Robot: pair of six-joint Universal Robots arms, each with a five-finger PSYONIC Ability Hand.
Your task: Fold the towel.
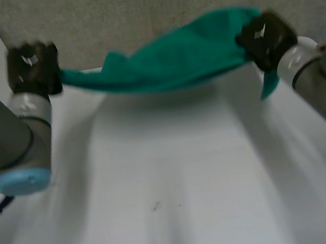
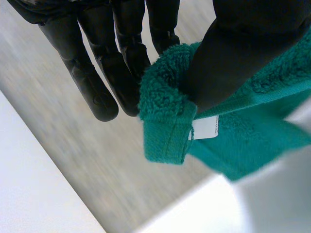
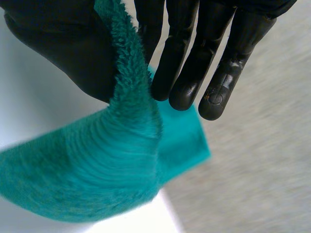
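Towel: we see the green towel (image 1: 172,62) lifted clear of the white table (image 1: 174,194). It is stretched between the two hands over the table's far edge. Its middle sags in a shallow curve, and a loose tip hangs down just beside the right hand.
Left hand: the left hand (image 1: 33,67) is at the far left, gripping the towel's left end. In its wrist view we see the thumb (image 2: 233,53) pinching a hemmed corner against the straight fingers (image 2: 97,77).
Tag: a small white tag (image 2: 204,128) sits on the hem, just beside the thumb tip.
Right hand: the right hand (image 1: 266,38) is at the far right, closed on the towel's right end. In its wrist view we see a fluffy edge clamped between its thumb and its straight fingers (image 3: 218,73), with the rest of the cloth draping away beneath the palm.
Arms: the left arm (image 1: 6,139) reaches in along the left side of the table and the right arm (image 1: 323,83) along the right.
Backdrop: a grey wall (image 1: 134,9) rises beyond the table's far edge.
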